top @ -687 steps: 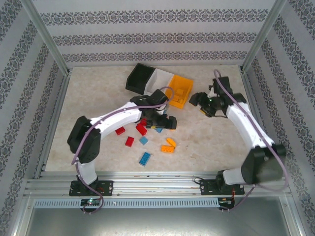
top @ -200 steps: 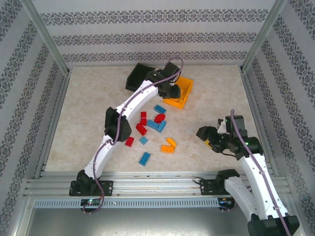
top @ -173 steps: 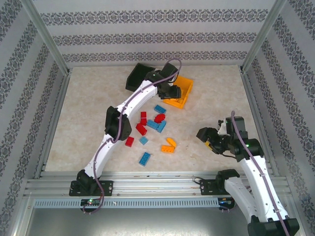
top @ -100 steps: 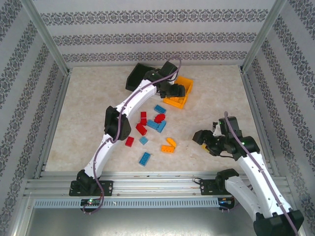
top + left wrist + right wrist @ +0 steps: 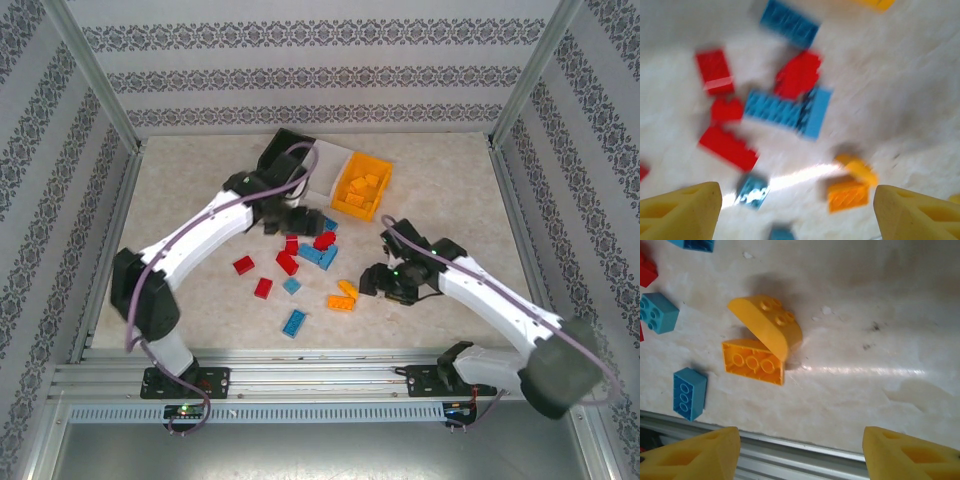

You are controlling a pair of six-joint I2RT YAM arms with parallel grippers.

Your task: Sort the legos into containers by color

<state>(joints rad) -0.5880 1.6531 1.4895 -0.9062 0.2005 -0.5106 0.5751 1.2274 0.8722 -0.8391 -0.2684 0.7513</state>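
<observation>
Small plastic studded bricks in red, blue and orange (image 5: 312, 253) lie loose at the centre of the pale marbled surface (image 5: 190, 190). Above them stands a row of open-top rectangular plastic bins: black (image 5: 285, 158), white (image 5: 326, 172) and orange (image 5: 352, 213), the last already holding orange bricks. The left jaws stand wide apart and empty over the red and blue cluster. The right jaws, also spread and empty, hang just right of two orange bricks (image 5: 754, 362) that lean against each other. A close there could squeeze the curved orange brick (image 5: 767, 322) so that it pops free. On the left, red and blue pieces touch, so one pinch may lift a mixed pair into a single bin. The arms are also near enough to clash. The left wrist view is smeared, so its studs and edges are soft but still readable. The black bin's inside is too dark to judge, and the left arm (image 5: 215, 215) cuts off part of the white bin.
</observation>
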